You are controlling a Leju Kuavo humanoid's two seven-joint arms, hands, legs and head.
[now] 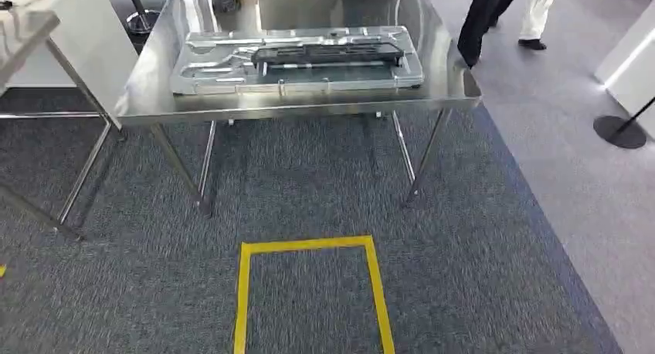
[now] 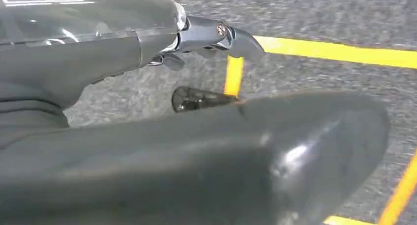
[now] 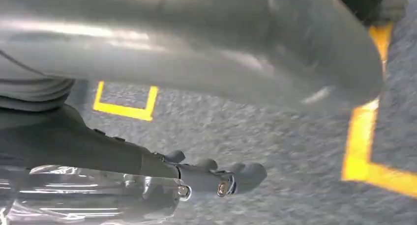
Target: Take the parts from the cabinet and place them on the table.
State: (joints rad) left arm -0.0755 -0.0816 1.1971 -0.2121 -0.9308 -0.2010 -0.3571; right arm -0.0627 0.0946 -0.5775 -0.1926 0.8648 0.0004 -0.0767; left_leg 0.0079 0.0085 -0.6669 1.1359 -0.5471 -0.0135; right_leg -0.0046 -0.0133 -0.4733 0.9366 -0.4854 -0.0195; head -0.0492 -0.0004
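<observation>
- Steel table [image 1: 154,91] ahead on grey carpet. A silver formed panel [image 1: 232,64] lies flat on it, a long black part [image 1: 328,54] resting on top of the panel.
- Left hand [image 2: 162,131] hangs over the carpet, fingers [image 2: 236,41] extended, thumb apart, nothing held.
- Right hand [image 3: 162,77] likewise over the carpet, fingers [image 3: 246,176] out straight and empty.
- Yellow tape square [image 1: 309,246] on the floor in front of the table.
- Person's legs [image 1: 494,14] beyond the table's far right corner.
</observation>
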